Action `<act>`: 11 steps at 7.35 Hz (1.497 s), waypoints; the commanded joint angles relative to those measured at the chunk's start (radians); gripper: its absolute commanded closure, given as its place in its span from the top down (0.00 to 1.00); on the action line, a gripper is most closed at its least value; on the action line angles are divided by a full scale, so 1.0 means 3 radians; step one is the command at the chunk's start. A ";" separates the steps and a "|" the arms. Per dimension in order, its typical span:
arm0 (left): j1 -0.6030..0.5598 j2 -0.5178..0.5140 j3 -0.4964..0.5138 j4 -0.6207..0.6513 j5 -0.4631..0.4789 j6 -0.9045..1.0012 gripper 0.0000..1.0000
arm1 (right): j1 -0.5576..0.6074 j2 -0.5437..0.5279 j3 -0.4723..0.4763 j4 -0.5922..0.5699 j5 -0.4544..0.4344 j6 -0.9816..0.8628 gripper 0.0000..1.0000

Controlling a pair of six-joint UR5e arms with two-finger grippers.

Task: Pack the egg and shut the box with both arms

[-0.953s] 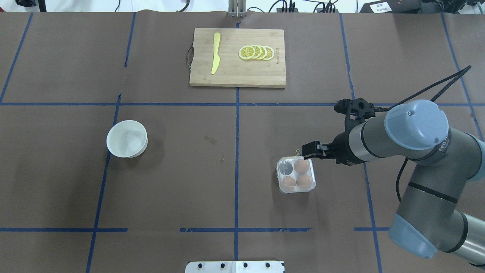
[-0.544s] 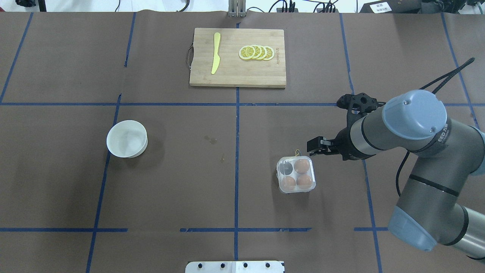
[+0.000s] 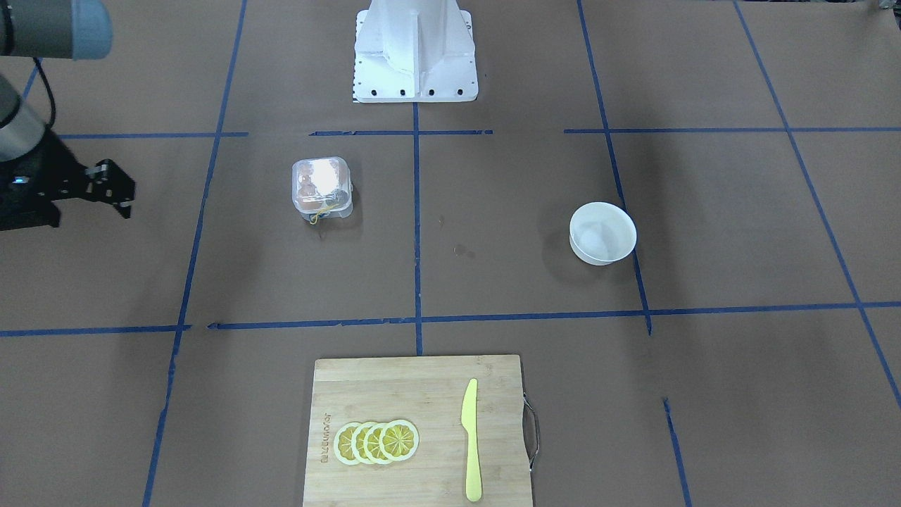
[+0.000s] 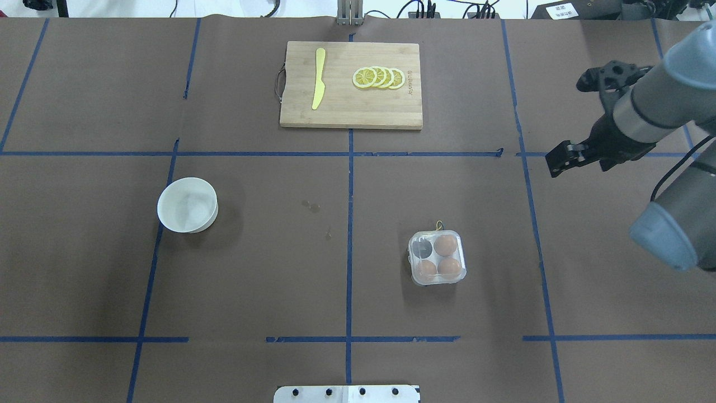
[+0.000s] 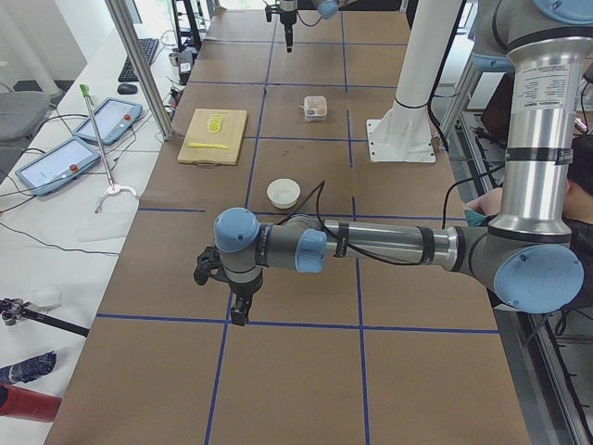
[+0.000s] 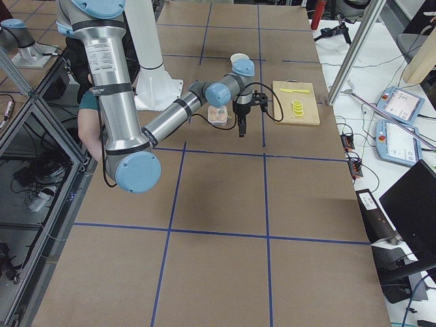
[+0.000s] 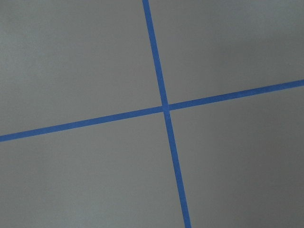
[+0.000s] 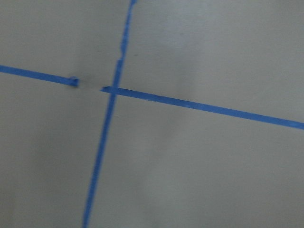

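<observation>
Backed away from the box (image 4: pixel 437 257) to the overhead frame's upper right with the right gripper (image 4: pixel 555 163) apparently empty, jaws unreadable, as on the left gripper (image 5: pixel 238 317), leaving the lid down over three eggs (image 4: pixel 446 245) right of centre, seemingly finishing the packing.

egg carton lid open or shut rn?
Shut: the small clear plastic egg carton reads as one compact square, lid glare on top, no flap beside it.

no legible txt; brand mark on cutting board (image 3: pixel 429 394) too small.
</observation>
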 commanded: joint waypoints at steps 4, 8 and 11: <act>-0.0005 0.0028 -0.0196 0.0004 -0.0013 -0.0002 1.00 | 0.1677 -0.0711 -0.0914 -0.0005 0.0376 -0.2320 1.00; 0.0000 0.0166 -0.0206 -0.0021 0.0002 -0.0012 1.00 | 0.1745 -0.0963 -0.0919 -0.0005 0.0387 -0.2320 1.00; 0.0000 0.0247 -0.0206 -0.0016 0.0002 -0.0012 1.00 | 0.1745 -0.0948 -0.0949 -0.0010 0.0397 -0.2295 1.00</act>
